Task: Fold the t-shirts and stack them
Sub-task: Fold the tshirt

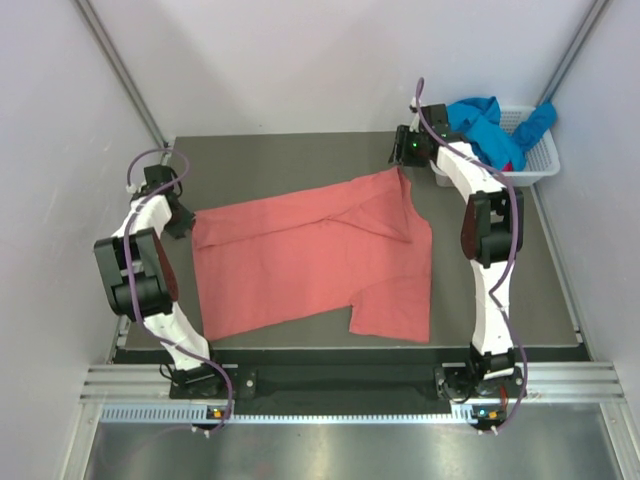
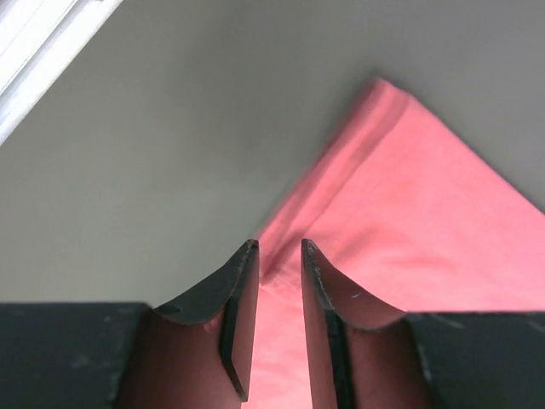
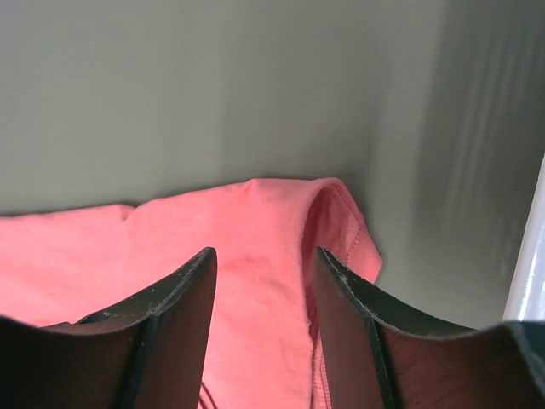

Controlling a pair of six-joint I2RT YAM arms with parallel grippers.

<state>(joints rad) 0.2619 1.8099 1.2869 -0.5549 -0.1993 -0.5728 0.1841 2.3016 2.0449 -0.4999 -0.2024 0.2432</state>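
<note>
1. Salmon-pink t-shirt (image 1: 310, 260) spread flat on the dark table (image 1: 260, 160), long axis left to right, right end angled toward the back.
2. Left gripper (image 2: 278, 249) low at the shirt's left edge, fingers parted by a narrow gap, pinching nothing.
3. Right gripper (image 3: 266, 256) over the shirt's far right corner, fingers wider apart, empty, with the folded hem beneath the gap.
4. Blue t-shirt (image 1: 480, 120) heaped in the white basket (image 1: 540, 165) at back right.

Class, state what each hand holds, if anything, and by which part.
Nothing is held. The left hand and the right hand are open, each poised over an edge of the pink shirt.
</note>
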